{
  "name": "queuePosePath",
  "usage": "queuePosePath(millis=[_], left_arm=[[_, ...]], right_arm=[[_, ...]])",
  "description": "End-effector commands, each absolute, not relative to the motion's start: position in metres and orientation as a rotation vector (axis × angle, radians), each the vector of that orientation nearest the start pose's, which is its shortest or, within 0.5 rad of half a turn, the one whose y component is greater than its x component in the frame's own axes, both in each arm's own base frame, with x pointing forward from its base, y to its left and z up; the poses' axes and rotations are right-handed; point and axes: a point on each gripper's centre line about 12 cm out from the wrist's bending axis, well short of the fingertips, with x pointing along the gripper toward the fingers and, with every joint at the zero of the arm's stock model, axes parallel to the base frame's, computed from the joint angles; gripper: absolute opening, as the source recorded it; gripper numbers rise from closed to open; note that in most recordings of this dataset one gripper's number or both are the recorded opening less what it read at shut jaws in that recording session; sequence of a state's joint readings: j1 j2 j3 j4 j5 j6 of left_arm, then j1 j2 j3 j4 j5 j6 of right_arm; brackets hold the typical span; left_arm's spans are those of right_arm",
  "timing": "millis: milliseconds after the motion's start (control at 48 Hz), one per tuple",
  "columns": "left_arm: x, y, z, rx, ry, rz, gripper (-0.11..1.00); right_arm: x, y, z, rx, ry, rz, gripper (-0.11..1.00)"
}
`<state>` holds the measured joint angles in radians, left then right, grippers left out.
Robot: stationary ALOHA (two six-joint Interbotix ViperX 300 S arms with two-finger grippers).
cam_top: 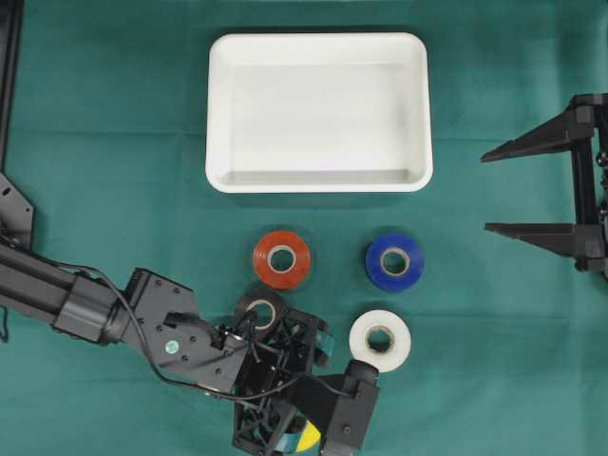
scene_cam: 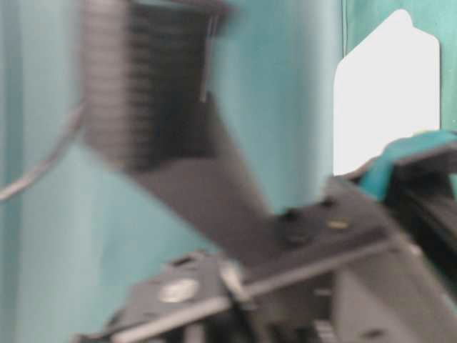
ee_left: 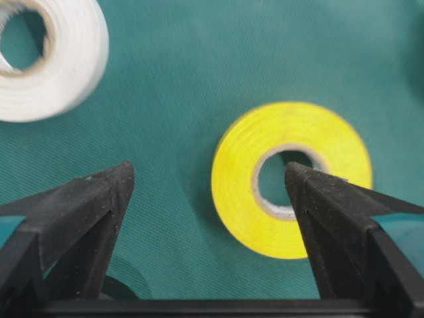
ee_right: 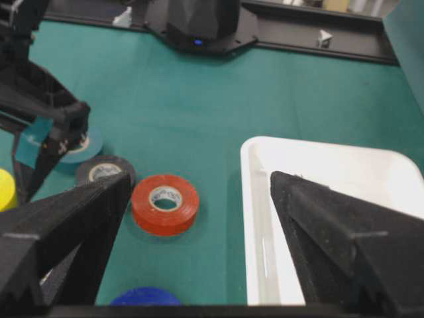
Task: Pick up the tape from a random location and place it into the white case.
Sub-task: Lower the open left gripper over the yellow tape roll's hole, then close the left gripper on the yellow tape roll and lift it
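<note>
My left gripper (ee_left: 209,192) fills the bottom of the wrist view, jaws spread wide and holding nothing, with the yellow tape (ee_left: 291,177) lying flat on the green desk (ee_left: 199,79) just under them; the right-hand jaw sits over the roll's hole, the other well clear on bare cloth. I judge the step in hand is lining up on that roll, and I'd shift the gripper sideways in the wrist view, toward the roll, so one jaw drops into the hole and the other outside the rim, or both straddle the whole ring, before descending. A white tape (ee_left: 46,59) lies near, so I'd keep clear of it. Overhead, red tape (cam_top: 281,258), blue tape (cam_top: 394,261) and a black tape (cam_top: 261,309) lie between my arm and the case (cam_top: 220,104), which stands empty at the far side. The right gripper (cam_top: 532,190) waits wide open, well apart.
</note>
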<state>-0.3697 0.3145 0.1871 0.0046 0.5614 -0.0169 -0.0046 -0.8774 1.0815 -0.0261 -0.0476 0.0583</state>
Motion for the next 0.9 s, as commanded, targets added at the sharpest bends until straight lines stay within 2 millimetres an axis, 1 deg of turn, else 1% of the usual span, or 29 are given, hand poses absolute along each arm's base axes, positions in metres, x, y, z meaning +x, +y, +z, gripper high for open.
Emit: queuePosePath(millis=[0,125,333,479,583,708,792,833,875], left_arm=[[0.442,-0.171,0.151,0.184,1.015,-0.329,1.0],[0.443,-0.171,0.137,0.184,1.012,-0.33,1.0],[0.444,-0.167,0.121,0.189,1.04,-0.321,1.0],[0.444,-0.167,0.118,0.193,1.046,-0.322,1.0],[0.443,-0.164,0.117,0.189,1.051,-0.316,1.0],[0.445,-0.163,0.118,0.187,1.047,-0.313,0.99],[0.445,-0.164,0.119,0.187,1.05,-0.314,0.94],[0.445,-0.165,0.119,0.186,1.052,-0.315,0.88],[0.445,-0.166,0.12,0.185,1.049,-0.315,0.77]], right_arm=[[0.221,-0.001,0.292,0.034,0.143,-0.006,0.9],[0.222,-0.001,0.291,0.034,0.149,-0.006,0.9],[0.222,-0.001,0.29,0.033,0.152,-0.006,0.9],[0.223,-0.001,0.29,0.033,0.153,-0.006,0.9],[0.223,-0.001,0.288,0.034,0.158,-0.007,0.9],[0.224,-0.001,0.287,0.033,0.166,-0.007,0.9],[0.225,-0.001,0.286,0.033,0.169,-0.006,0.9],[0.225,-0.001,0.286,0.034,0.169,-0.006,0.9],[0.225,-0.001,0.285,0.034,0.172,-0.008,0.9]])
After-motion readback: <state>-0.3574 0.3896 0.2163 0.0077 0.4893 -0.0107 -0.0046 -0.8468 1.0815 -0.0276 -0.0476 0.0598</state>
